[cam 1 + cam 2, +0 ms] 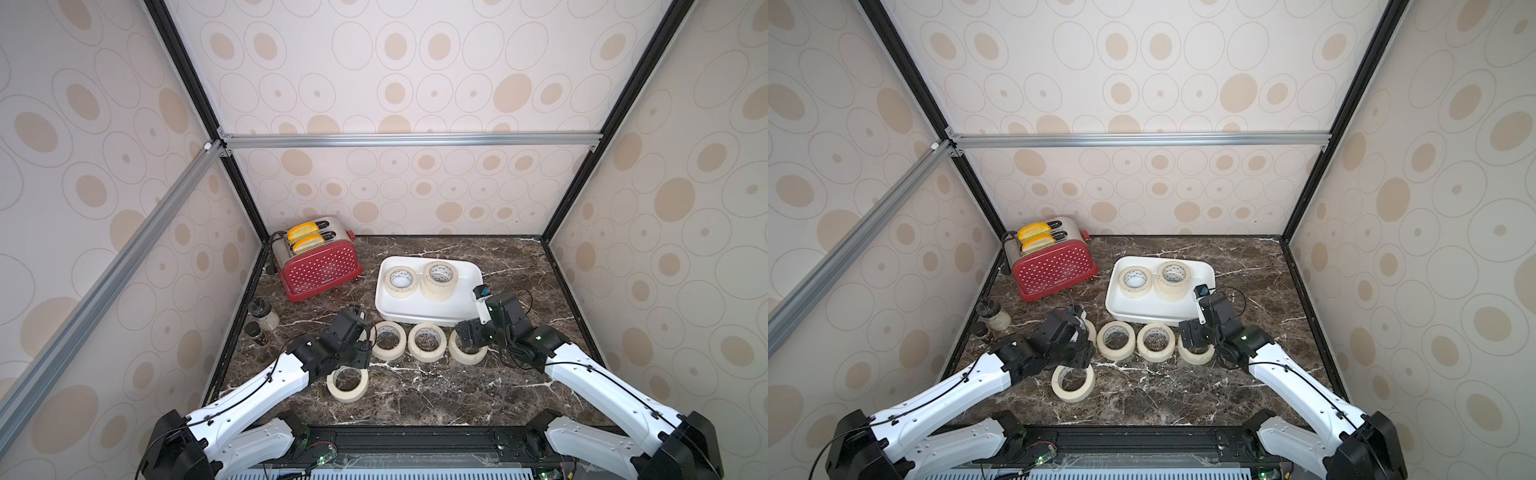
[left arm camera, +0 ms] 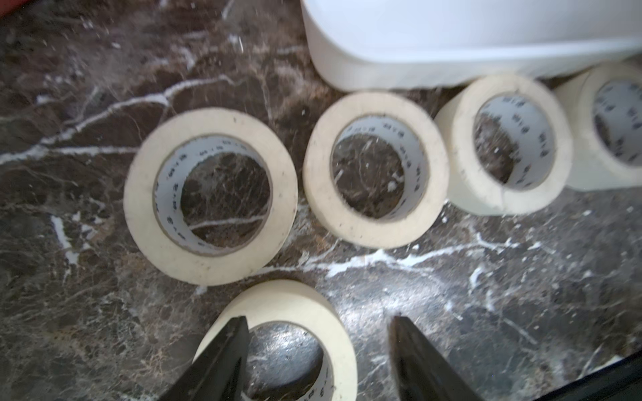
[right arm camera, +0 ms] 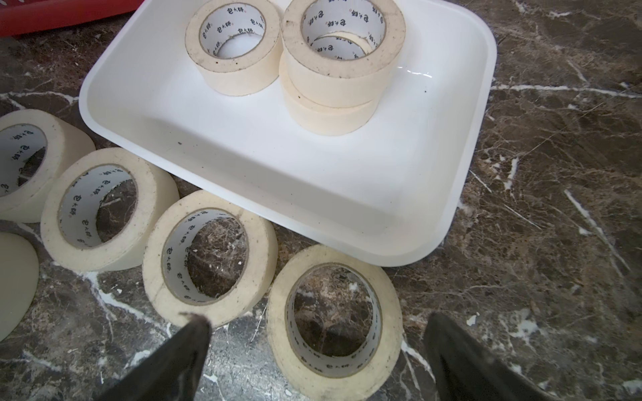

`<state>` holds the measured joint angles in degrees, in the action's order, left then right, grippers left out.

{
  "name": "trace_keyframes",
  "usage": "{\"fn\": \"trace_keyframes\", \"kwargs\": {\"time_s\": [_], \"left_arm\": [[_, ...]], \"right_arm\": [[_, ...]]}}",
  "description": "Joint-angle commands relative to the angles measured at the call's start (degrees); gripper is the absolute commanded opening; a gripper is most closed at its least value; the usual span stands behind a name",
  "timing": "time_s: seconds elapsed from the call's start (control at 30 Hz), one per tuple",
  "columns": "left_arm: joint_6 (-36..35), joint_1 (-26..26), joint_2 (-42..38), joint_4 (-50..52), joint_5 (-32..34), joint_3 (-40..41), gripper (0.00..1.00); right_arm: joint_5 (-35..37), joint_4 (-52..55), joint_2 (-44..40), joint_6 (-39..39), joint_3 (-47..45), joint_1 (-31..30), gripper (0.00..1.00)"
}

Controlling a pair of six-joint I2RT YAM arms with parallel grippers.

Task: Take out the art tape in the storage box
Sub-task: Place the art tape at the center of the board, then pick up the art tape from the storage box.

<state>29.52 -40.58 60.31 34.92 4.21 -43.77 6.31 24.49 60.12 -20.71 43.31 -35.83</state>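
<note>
Reaching low over the marble table (image 1: 415, 399), both my arms had their wrists tipped down. My left gripper (image 2: 318, 317) was parted over the nearest roll (image 2: 295, 302), not squeezing it. My right gripper (image 3: 314, 317) hung wide open above the end roll (image 3: 333, 368), empty. Three rolls of art tape (image 1: 401, 281) sat in the storage box (image 1: 428, 316), five outside it.

Left wrist view blurred, core print (image 2: 170, 194) unreadable. Rightmost desk roll (image 1: 469, 358) partly under right arm (image 1: 511, 324); lower stacked roll (image 3: 326, 118) half covered.
</note>
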Motion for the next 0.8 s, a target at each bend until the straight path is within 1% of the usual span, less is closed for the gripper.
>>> {"fn": "trace_keyframes", "kwargs": {"time_s": [0.0, 0.1, 0.27, 0.4, 0.53, 0.77], "left_arm": [[-4.18, 0.2, 2.76, -1.58, 4.82, -6.56, 0.74], [-5.58, 0.9, 5.25, -4.04, 4.5, -10.38, 0.77], [-8.16, 2.82, 11.42, -6.18, 0.52, -16.6, 0.82], [-9.74, 4.31, 16.41, -7.76, -1.66, -20.62, 0.83], [-12.43, 4.84, 23.06, -7.85, -3.2, -26.24, 0.85], [-15.68, 5.0, 35.35, -7.39, -5.08, -36.75, 0.85]], "right_arm": [[-0.16, 0.94, -1.68, -0.66, -0.15, 0.33, 1.0], [-0.5, 0.83, -3.0, -1.75, -0.76, 0.38, 1.0], [-0.34, 1.52, -4.87, -2.14, -1.02, 0.34, 1.0], [-0.21, 1.94, -5.83, -2.6, -1.59, 0.37, 1.0], [-0.38, 2.02, -6.74, -3.33, -2.33, 0.37, 1.0], [0.02, 2.58, -8.4, -4.32, -3.19, 0.45, 1.0]]}}
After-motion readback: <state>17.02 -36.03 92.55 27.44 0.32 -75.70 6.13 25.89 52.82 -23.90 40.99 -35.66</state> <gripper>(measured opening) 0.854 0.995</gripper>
